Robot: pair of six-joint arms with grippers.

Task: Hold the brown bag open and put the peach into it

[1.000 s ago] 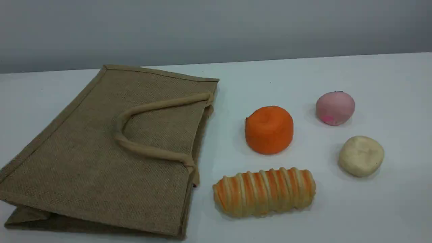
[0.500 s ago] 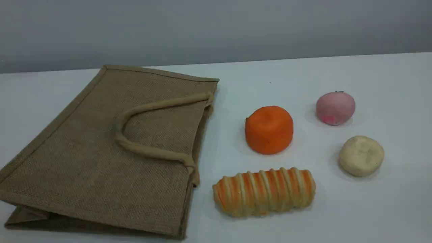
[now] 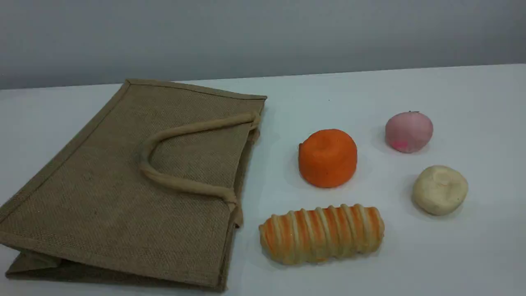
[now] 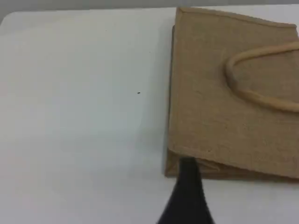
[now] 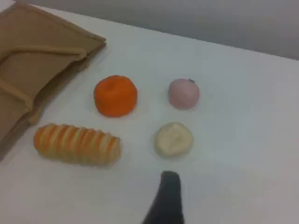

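Nothing shifts since a second ago: left hand and right hand hang spread and empty, the brown bag lies flat at 9 o'clock, and the peach at 3 o'clock looks soft, light, best pinched gently across its middle.

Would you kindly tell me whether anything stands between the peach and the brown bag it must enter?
Yes: the orange fruit sits between the peach and the brown bag, whose mouth lies flat and shut. In the right wrist view the cream-white ball also lies between the right claw and the peach.
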